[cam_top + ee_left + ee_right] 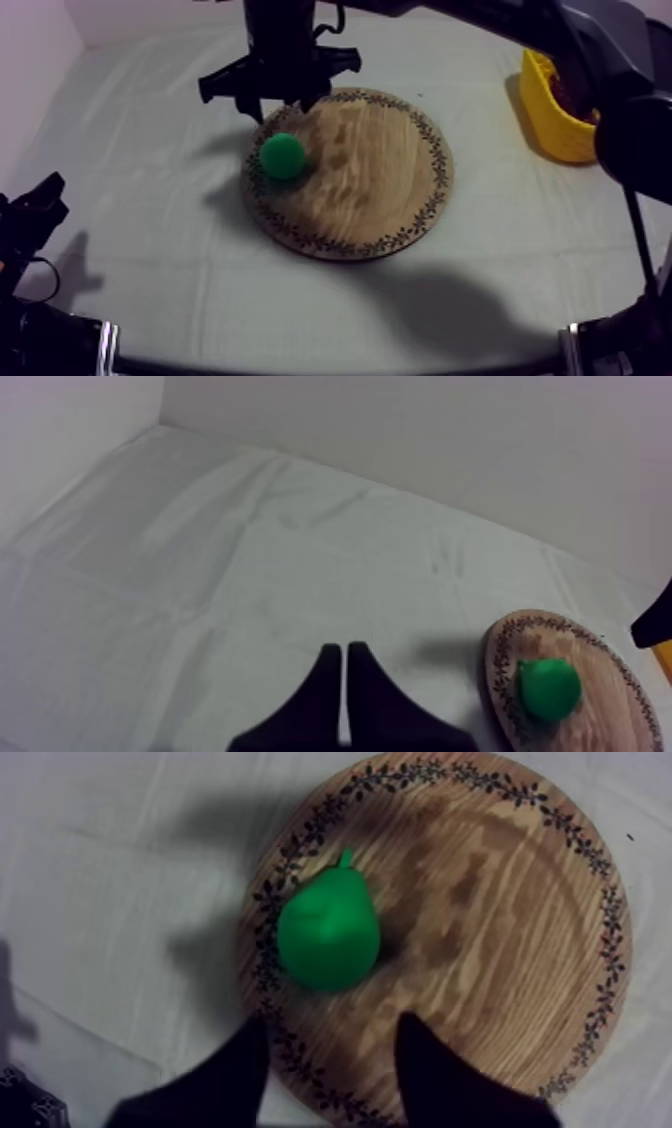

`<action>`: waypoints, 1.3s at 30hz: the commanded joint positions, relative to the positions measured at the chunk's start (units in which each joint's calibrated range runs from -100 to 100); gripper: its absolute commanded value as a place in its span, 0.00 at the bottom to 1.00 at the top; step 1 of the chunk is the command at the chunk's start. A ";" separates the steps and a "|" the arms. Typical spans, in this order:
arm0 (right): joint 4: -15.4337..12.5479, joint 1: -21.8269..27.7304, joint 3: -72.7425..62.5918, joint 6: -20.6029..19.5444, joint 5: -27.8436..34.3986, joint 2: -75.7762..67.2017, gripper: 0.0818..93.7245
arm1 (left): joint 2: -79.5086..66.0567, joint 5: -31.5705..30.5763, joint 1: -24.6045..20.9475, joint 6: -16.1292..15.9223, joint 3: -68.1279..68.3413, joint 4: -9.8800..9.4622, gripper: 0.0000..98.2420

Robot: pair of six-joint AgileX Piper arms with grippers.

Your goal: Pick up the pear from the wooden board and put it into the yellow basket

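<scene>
A green pear [283,156] lies on the left part of the round wooden board [385,185] in the top view. My right gripper [282,104] hangs over the board's far left rim, just behind the pear. Seen from the right wrist, its fingers stand open above the pear [328,934], which lies near the patterned rim of the board [480,922]; the gripper [332,1027] holds nothing. My left gripper [38,208] rests low at the left side of the table. Its fingers [345,681] lie together over bare cloth, with the pear [548,689] and board [600,671] farther off.
The yellow basket [550,118] stands at the far right of the table, partly behind my right arm, with something dark inside. Bare cloth spreads to the left of and in front of the board. White walls close off the back and the left side.
</scene>
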 commanded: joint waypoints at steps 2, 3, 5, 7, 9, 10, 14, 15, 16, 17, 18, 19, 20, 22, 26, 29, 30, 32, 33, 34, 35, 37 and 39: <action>-0.16 0.10 -0.12 -0.84 -0.01 0.08 0.61 | 0.00 -0.01 0.01 0.01 0.00 -0.02 0.00; -0.28 0.14 -0.15 -0.98 -0.01 0.16 0.62 | 0.00 -0.01 0.01 0.01 0.00 -0.02 0.00; -0.46 0.20 -0.24 -1.14 -0.01 0.32 0.63 | 0.00 -0.01 0.01 0.01 0.00 -0.02 0.00; -0.55 0.23 -0.37 -1.20 -0.01 0.52 0.64 | 0.00 -0.01 0.01 0.01 0.00 -0.02 0.00; -0.61 0.26 -0.52 -1.19 -0.01 0.70 0.64 | 0.00 -0.01 0.01 0.01 0.00 -0.02 0.00; -0.64 0.28 -0.56 -1.18 -0.01 0.82 0.64 | 0.00 -0.01 0.01 0.01 0.00 -0.02 0.00; -0.66 0.40 -0.64 -1.11 -0.01 1.50 0.64 | 0.00 -0.01 0.01 0.01 0.00 -0.02 0.00; -0.76 0.45 -0.64 -1.02 -0.03 1.82 0.65 | 0.00 -0.01 0.01 0.01 0.00 -0.02 0.00; -0.86 0.53 -0.71 -0.98 -0.05 2.19 0.66 | 0.00 -0.01 0.01 0.01 0.00 -0.02 0.00; -0.97 0.63 -0.83 -0.93 -0.08 2.63 0.66 | 0.00 -0.01 0.01 0.01 0.00 -0.02 0.00; -1.14 0.74 -1.01 -0.84 -0.11 3.09 0.67 | 0.00 -0.01 0.01 0.01 0.00 -0.02 0.00; -1.33 0.87 -1.17 -0.74 -0.15 3.59 0.68 | 0.00 -0.01 0.01 0.01 0.00 -0.02 0.00; -1.51 1.01 -1.32 -0.68 -0.20 4.17 0.68 | 0.00 -0.01 0.01 0.01 0.00 -0.02 0.00; -1.90 1.29 -1.58 -0.63 -0.29 5.39 0.70 | 0.00 -0.01 0.01 0.01 0.00 -0.02 0.00; -2.81 1.89 -2.36 -0.96 -0.56 7.87 0.72 | 0.00 -0.01 0.01 0.01 0.00 -0.02 0.00; -3.71 2.05 -3.23 -1.24 -0.57 9.61 0.72 | 0.00 -0.01 0.01 0.01 0.00 -0.02 0.00; -3.97 2.01 -3.56 -1.32 -0.57 10.17 0.72 | 0.00 -0.01 0.01 0.01 0.00 -0.02 0.00; -4.44 1.85 -4.22 -1.39 -0.61 11.27 0.72 | 0.00 -0.01 0.01 0.01 0.00 -0.02 0.00; -4.62 1.74 -4.62 -1.41 -0.67 11.81 0.73 | 0.00 -0.01 0.01 0.01 0.00 -0.02 0.00; -4.78 1.61 -5.07 -1.41 -0.76 12.35 0.73 | 0.00 -0.01 0.01 0.01 0.00 -0.02 0.00; -4.92 1.53 -5.58 -1.42 -0.83 12.90 0.73 | 0.00 -0.01 0.01 0.01 0.00 -0.02 0.00; -5.19 1.42 -6.78 -1.44 -0.90 14.03 0.73 | 0.00 -0.01 0.01 0.01 0.00 -0.02 0.00; -5.32 1.40 -8.09 -1.47 -0.90 15.27 0.72 | 0.00 -0.01 0.01 0.01 0.00 -0.02 0.00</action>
